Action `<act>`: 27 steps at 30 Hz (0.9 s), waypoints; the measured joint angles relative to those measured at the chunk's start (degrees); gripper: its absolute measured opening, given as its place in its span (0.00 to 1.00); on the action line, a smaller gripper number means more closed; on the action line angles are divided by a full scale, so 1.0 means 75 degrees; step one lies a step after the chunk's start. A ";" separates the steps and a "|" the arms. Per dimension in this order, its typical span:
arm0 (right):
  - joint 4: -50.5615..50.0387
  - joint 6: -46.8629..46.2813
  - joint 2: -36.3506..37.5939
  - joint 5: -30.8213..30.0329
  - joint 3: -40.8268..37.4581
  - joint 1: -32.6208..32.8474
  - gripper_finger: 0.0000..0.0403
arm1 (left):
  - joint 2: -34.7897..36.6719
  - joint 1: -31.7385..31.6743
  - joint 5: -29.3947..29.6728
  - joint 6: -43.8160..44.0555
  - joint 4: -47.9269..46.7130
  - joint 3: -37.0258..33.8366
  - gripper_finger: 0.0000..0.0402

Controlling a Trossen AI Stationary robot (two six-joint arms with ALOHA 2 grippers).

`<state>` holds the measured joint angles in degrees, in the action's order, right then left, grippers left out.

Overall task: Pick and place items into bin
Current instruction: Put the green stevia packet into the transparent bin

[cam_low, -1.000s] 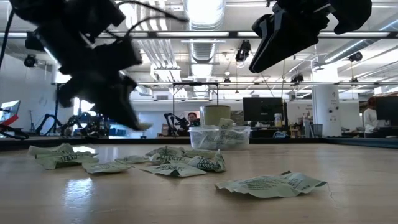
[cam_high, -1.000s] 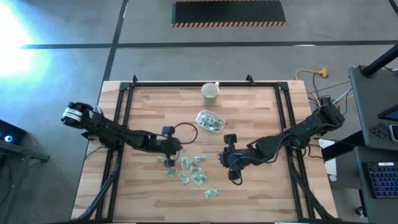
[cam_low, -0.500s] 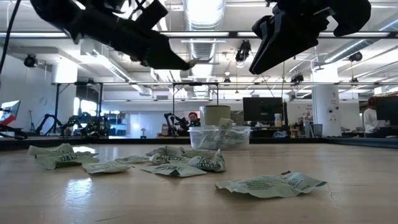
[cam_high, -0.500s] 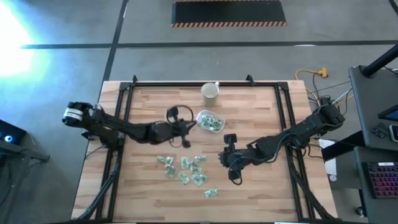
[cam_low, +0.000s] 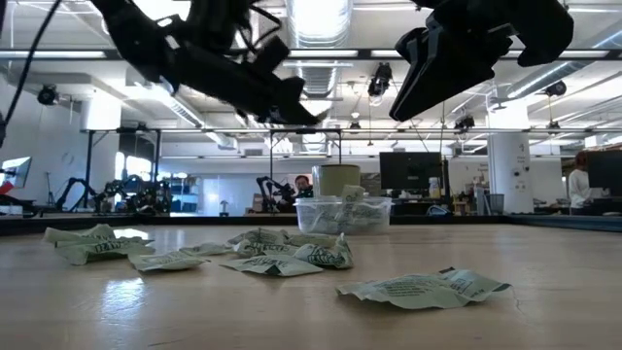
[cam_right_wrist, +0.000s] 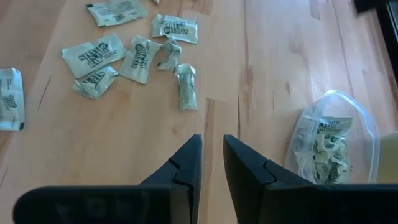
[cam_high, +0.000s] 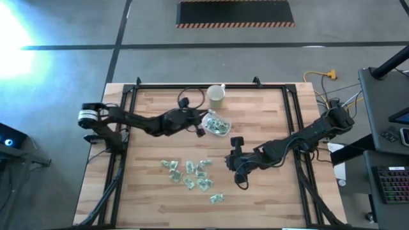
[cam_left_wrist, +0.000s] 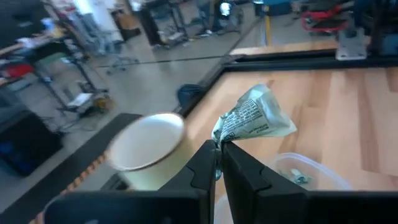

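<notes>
My left gripper (cam_left_wrist: 218,152) is shut on one pale-green-and-white packet (cam_left_wrist: 252,118) and hangs in the air at the left side of the clear bin (cam_high: 216,124), which holds several packets. Several more packets (cam_high: 192,176) lie flat on the wood nearer the table's front edge. My right gripper (cam_high: 228,165) hovers right of that pile, narrowly open with nothing between its fingers (cam_right_wrist: 186,162). My left gripper pinches the packet's lower corner (cam_left_wrist: 219,138) between its two fingertips. The fingers come almost level from the table's left. The packet sticks out beyond the fingertips, crumpled, lifted clear above the bin's rim (cam_left_wrist: 298,163).
A pale cream cup (cam_high: 216,94) stands at the far edge just behind the bin. A black frame (cam_high: 128,102) runs along the table's left, right and far edges. Bare wood lies left of the packets and at the table's front.
My left gripper has risen from the pile of packets and swung toward the far edge and right, to the bin, carrying the packet clear of the table. It has tipped from pointing down to nearly level.
</notes>
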<state>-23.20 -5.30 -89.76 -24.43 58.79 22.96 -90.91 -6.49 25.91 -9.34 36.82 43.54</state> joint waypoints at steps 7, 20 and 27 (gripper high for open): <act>-0.0007 -0.0038 0.0000 0.0001 -0.0001 0.0001 0.14 | -0.1217 -0.0107 -0.0268 0.0015 -0.1060 0.1095 0.02; -0.0047 -0.0032 0.0000 0.0001 -0.0001 0.0003 0.14 | -0.1862 -0.0171 -0.0254 0.0377 -0.3666 0.2537 0.04; -0.0052 -0.0032 0.0000 0.0001 -0.0001 0.0003 0.14 | -0.1787 -0.0169 -0.0254 0.0367 -0.3798 0.2519 0.23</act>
<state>-23.59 -5.54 -89.76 -24.43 58.78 22.98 -104.31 -7.75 24.01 -6.59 8.33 62.43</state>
